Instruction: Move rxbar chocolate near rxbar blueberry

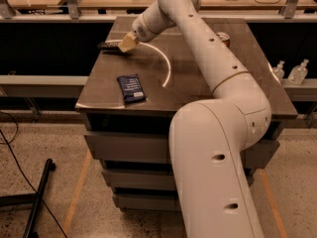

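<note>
The rxbar chocolate (pixel 108 45), a narrow dark bar, is held in my gripper just above the table near its far left edge. My gripper (pixel 127 42) is at the bar's right end and covers that end. The rxbar blueberry (pixel 131 88), a navy-blue bar with white print, lies flat near the table's front left, well in front of the chocolate bar and apart from it. My arm reaches in from the lower right across the table.
The dark table (pixel 198 88) stands on a drawer unit. A small can (pixel 223 36) sits at the back right, partly behind my arm. Two clear bottles (pixel 298 72) stand off the table's right side. A wooden bench runs along the back.
</note>
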Tool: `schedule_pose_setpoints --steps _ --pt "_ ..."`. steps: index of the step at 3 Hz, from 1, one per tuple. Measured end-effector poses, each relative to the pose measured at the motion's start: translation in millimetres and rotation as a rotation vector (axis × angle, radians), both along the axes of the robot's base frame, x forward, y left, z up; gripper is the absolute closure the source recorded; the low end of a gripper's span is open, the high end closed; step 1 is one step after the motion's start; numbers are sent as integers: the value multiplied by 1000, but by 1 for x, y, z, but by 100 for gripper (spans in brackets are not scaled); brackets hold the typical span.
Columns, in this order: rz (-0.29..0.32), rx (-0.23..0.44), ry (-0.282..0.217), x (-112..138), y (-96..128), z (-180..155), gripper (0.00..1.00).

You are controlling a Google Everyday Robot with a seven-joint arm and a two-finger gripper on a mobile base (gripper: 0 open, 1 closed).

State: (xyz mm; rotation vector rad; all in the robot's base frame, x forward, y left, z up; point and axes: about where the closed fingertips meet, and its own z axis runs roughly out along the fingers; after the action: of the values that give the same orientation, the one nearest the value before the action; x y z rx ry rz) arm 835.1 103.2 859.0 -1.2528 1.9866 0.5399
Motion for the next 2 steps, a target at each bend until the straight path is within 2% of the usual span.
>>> schedule_pose_setpoints --steps 1,2 --pt "114 37 -73 -18 10 43 100" --pt "173 43 -120 -31 12 73 100"
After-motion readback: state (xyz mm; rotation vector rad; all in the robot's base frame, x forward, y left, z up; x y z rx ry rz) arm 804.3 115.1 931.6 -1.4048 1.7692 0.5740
